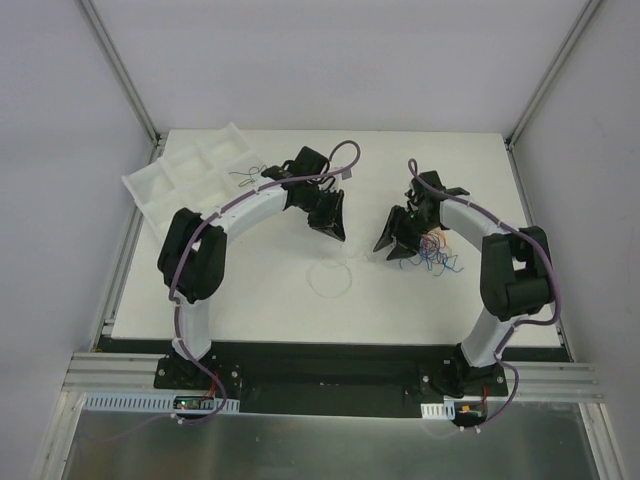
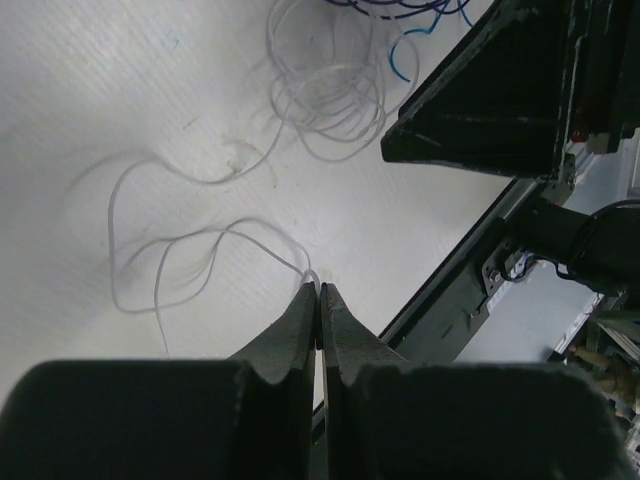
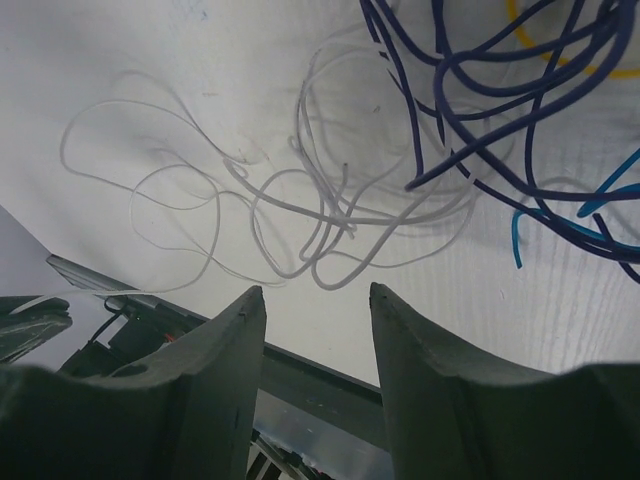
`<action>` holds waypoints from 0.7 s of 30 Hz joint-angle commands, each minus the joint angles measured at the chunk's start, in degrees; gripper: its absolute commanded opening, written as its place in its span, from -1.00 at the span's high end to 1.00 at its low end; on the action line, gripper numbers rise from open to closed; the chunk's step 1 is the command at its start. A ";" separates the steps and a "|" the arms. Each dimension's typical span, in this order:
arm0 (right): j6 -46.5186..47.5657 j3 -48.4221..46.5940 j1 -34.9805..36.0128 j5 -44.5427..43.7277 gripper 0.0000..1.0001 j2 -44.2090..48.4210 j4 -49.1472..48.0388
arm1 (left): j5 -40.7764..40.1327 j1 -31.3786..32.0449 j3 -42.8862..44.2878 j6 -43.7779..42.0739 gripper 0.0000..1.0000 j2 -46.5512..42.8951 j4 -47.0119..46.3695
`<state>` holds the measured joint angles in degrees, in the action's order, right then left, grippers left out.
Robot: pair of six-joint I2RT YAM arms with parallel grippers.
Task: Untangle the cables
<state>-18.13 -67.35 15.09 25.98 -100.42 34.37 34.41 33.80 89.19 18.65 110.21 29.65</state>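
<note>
The cables lie in a tangle (image 1: 435, 252) of purple, blue and orange wires on the white table, right of my right gripper (image 1: 395, 235). The right wrist view shows purple wires (image 3: 470, 100), a blue one (image 3: 560, 225), a yellow one (image 3: 545, 50) and a looped white cable (image 3: 330, 215) beyond my right gripper (image 3: 315, 290), which stands open with nothing between its fingers. My left gripper (image 2: 318, 287) is shut, with the end of a thin white cable (image 2: 200, 240) pinched at its tips. In the top view that gripper (image 1: 328, 215) hangs over a faint white loop (image 1: 330, 280).
A white compartment tray (image 1: 190, 170) lies tilted at the table's back left, with a thin dark wire (image 1: 243, 180) beside it. A dark rail (image 1: 330, 365) runs along the table's near edge. Grey walls close in the sides and back.
</note>
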 commanded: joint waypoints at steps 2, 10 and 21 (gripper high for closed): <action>0.99 -3.22 -0.59 -0.13 0.03 -0.91 1.66 | 5.31 0.92 6.52 0.24 0.97 5.26 -2.58; 3.01 -6.82 -1.38 -0.40 0.23 -3.73 2.72 | 10.59 0.92 14.26 1.56 0.89 15.20 -2.84; 4.59 -7.88 -1.47 0.04 0.37 -4.96 5.00 | 10.76 1.35 16.01 2.52 0.14 20.92 -5.12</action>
<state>-15.18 -72.66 13.85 25.78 -104.71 36.75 43.48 34.22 101.97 20.40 130.32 26.28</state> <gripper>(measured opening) 0.319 0.357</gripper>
